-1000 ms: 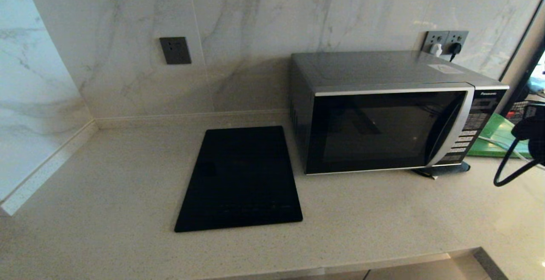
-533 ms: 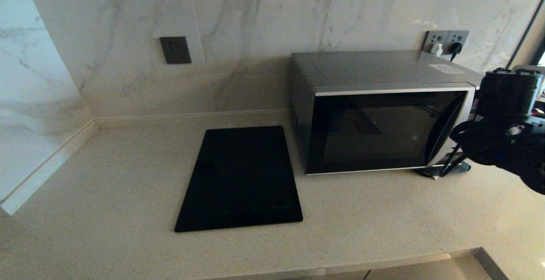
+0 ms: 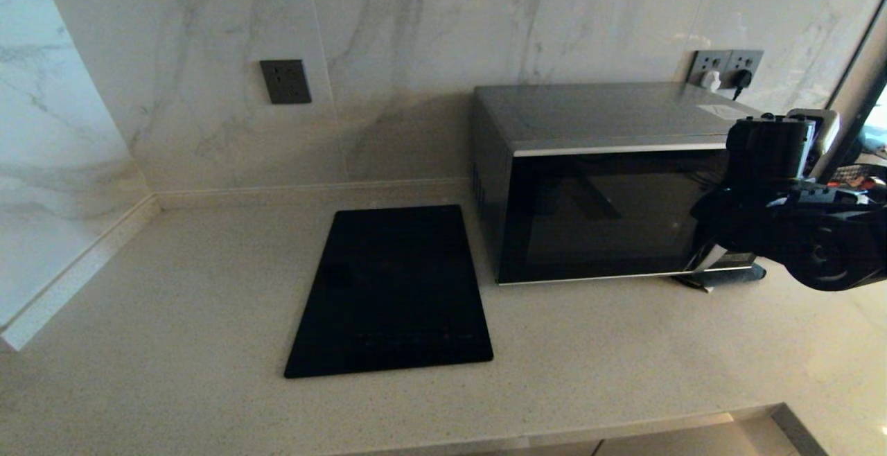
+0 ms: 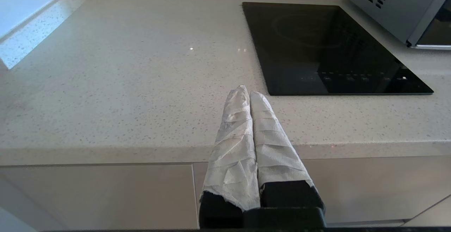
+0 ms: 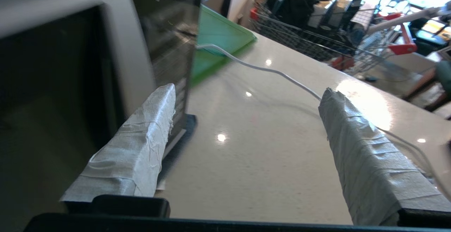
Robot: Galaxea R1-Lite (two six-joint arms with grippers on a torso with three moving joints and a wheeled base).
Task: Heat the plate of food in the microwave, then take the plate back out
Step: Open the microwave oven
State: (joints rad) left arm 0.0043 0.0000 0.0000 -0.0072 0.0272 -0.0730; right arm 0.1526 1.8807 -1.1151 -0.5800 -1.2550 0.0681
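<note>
Though door-front, microwave (image 3: 610, 186) long sideways

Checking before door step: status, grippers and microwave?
Right gripper open, at microwave's button-panel end. Left gripper shut, parked at counter edge. Door closed, plate not in view. White cable on counter beside microwave.

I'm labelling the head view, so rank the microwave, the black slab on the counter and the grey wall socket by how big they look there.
1. microwave, largest.
2. black slab, clearly smaller, though it lies nearer the camera.
3. grey wall socket, smallest by far.
</note>
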